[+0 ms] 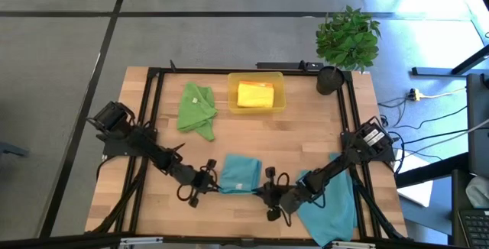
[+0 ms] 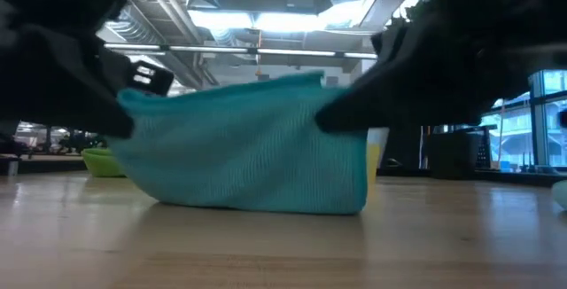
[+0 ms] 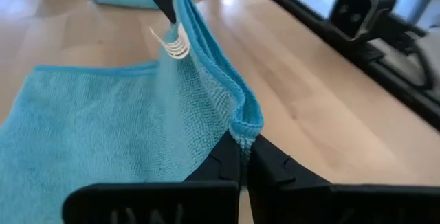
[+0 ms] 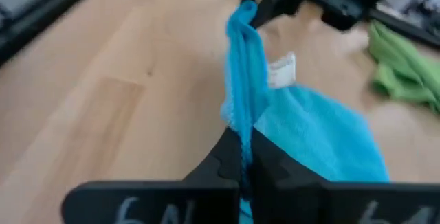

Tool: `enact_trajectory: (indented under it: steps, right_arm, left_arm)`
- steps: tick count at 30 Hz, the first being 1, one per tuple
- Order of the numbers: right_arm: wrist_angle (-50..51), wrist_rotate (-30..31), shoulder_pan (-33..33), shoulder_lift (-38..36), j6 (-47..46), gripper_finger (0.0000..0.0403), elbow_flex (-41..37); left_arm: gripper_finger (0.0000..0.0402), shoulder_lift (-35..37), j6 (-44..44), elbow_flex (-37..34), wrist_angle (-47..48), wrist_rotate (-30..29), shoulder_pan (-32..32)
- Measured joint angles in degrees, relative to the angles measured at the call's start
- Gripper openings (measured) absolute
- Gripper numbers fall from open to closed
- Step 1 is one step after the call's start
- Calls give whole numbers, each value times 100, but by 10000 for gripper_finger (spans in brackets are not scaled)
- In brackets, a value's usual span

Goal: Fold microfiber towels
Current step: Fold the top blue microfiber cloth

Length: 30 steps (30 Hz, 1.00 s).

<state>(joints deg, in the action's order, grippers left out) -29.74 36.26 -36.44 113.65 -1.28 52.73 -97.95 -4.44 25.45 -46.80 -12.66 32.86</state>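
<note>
A teal-blue microfiber towel (image 1: 241, 173) lies near the table's front middle. Its near edge is raised off the wood and the rest (image 2: 257, 178) slopes down onto the table. My left gripper (image 1: 212, 179) is shut on the towel's left near corner. My right gripper (image 1: 269, 185) is shut on its right near corner. A white label (image 3: 176, 42) hangs from the raised edge. A second teal-blue towel (image 1: 330, 203) lies crumpled under my right arm. A green towel (image 1: 196, 110) lies at the far left. A yellow towel (image 1: 254, 95) sits in the tray. My left gripper pinches the towel's left near corner (image 3: 243, 122) between its two fingers, coming from the table's left and slanting down. The edge looks thick, more than one layer. It runs raised and fairly taut to the other gripper. My right gripper pinches the right near corner (image 4: 240, 117) between its two fingers, coming from the table's right and slanting down. The bunched edge stands upright in the hold and stretches off to my left gripper (image 4: 258, 1). The towel's far part rests on the table.
A translucent yellow tray (image 1: 280, 102) stands at the far middle. A potted plant (image 1: 348, 39) stands at the far right corner. Black frame rails (image 1: 353, 127) run along both sides of the table. Bare wood lies between the held towel and the tray.
</note>
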Motion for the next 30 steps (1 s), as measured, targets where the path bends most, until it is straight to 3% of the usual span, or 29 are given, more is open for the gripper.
enact_trajectory:
  steps: [8,14,21,25,30]
  right_arm:
    - [817,-142,258,0,-1179,4,-30]
    - [812,280,346,-17,-1481,4,-83]
    - [780,452,502,-130,-1672,4,-90]
    - [165,433,498,-256,-1627,4,-377]
    - [-1607,424,595,-734,-1646,4,-1633]
  left_arm:
    - [0,357,-105,-253,-78,360,-731]
    - [0,718,-300,-745,-411,862,-1453]
    - [0,737,-306,-752,-420,1135,-1898]
    - [0,737,-307,-751,-427,1273,-1969]
    - [0,737,-305,-716,-515,1281,-2019]
